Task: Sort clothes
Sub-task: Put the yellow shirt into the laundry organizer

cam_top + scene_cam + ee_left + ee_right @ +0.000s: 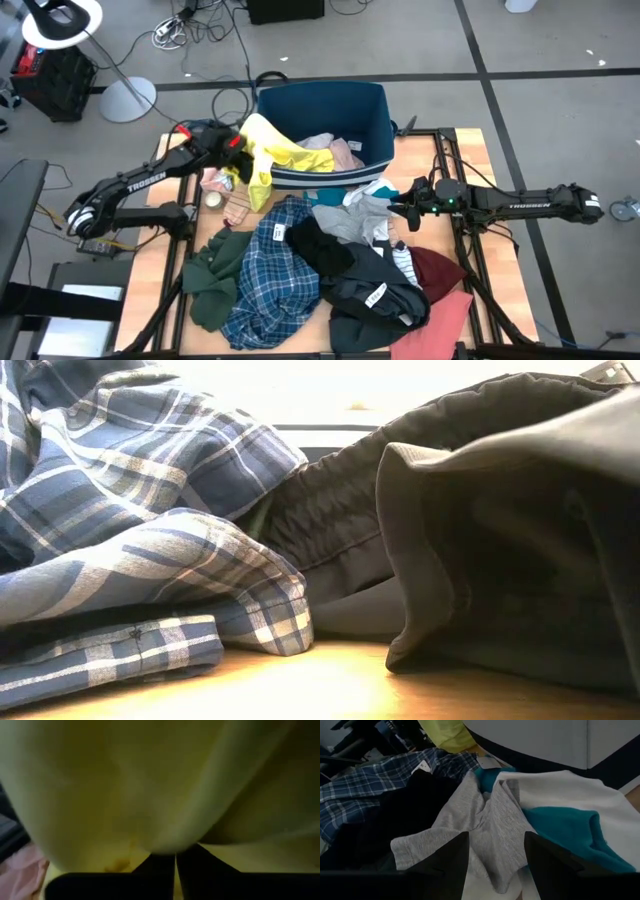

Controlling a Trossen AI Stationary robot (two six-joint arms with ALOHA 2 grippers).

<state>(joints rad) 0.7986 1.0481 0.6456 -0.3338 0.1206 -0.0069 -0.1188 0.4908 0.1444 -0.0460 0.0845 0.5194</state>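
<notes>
A yellow garment (pixel 272 155) lies draped over the near left corner of the navy bin (pixel 365 110), one end hanging down outside it. My left gripper (pixel 240 146) is shut on that garment, which fills the left wrist view (pixel 150 785). My right gripper (pixel 402 205) stands open just above a grey garment (pixel 485 820) and a teal-white one (pixel 570 820), touching neither. The pile on the table holds dark green (pixel 213 275), blue plaid (pixel 268 280), black (pixel 322 245), dark grey (pixel 375 290), maroon (pixel 440 268) and salmon pink (pixel 445 320) clothes. My left gripper pinches a bulge of the yellow garment (pixel 162 845) between its two fingers (pixel 200 865), coming from the table's left and slanting downward. One layer or several, I cannot tell. The garment rests on the bin's rim, and its lower end (pixel 262 190) hangs outside the bin.
A pale pink garment (pixel 338 150) lies inside the bin. Small pinkish items (pixel 222 185) and a white round thing (pixel 212 199) sit on the table's left part. The low view is filled by plaid cloth (pixel 130 510) and dark cloth (pixel 500 530).
</notes>
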